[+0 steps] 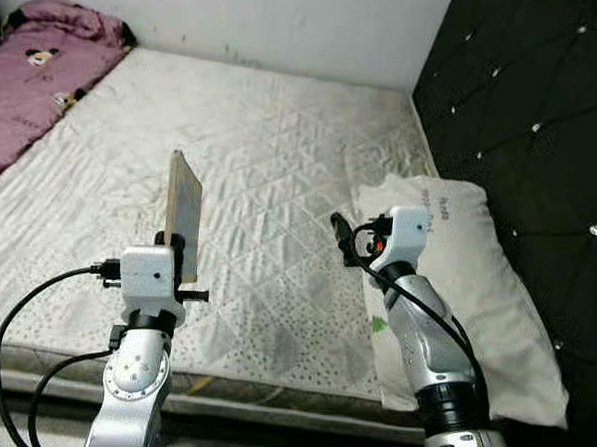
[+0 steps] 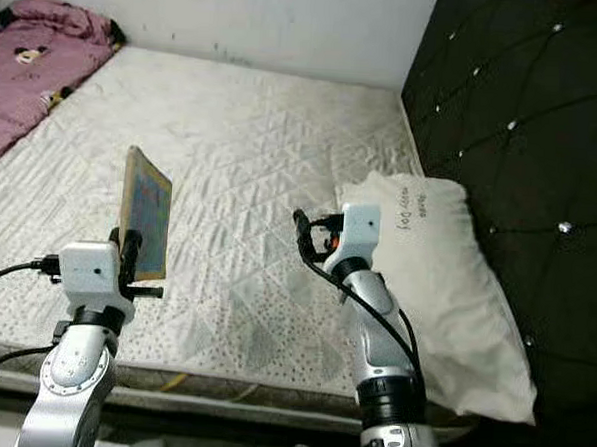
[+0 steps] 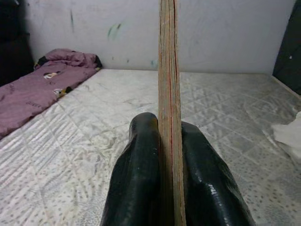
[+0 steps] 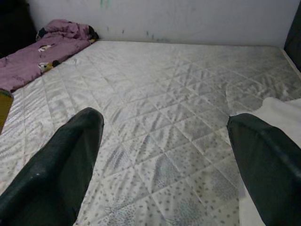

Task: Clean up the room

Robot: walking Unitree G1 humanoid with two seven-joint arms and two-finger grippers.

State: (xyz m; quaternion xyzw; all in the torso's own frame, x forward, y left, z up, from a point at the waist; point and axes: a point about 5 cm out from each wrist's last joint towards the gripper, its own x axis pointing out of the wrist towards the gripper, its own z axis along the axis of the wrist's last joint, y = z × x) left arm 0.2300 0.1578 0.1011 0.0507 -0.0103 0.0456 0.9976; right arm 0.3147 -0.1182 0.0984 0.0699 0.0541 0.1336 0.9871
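Observation:
My left gripper [image 1: 174, 243] is shut on a thin board [image 1: 184, 215], which stands upright on its edge above the front part of the bare quilted mattress [image 1: 272, 152]. In the left wrist view the board's edge [image 3: 169, 94] rises between both black fingers [image 3: 141, 174]. My right gripper [image 1: 340, 232] is open above the mattress, just left of the white pillow [image 1: 466, 282]. Nothing lies between its fingers [image 4: 61, 165]. A crumpled purple blanket [image 1: 31, 64] lies at the far left of the bed.
A black tufted headboard [image 1: 534, 116] runs along the right side of the bed. A white wall [image 1: 279, 22] stands behind it. Black cables [image 1: 34, 310] hang from my left wrist over the mattress's front edge.

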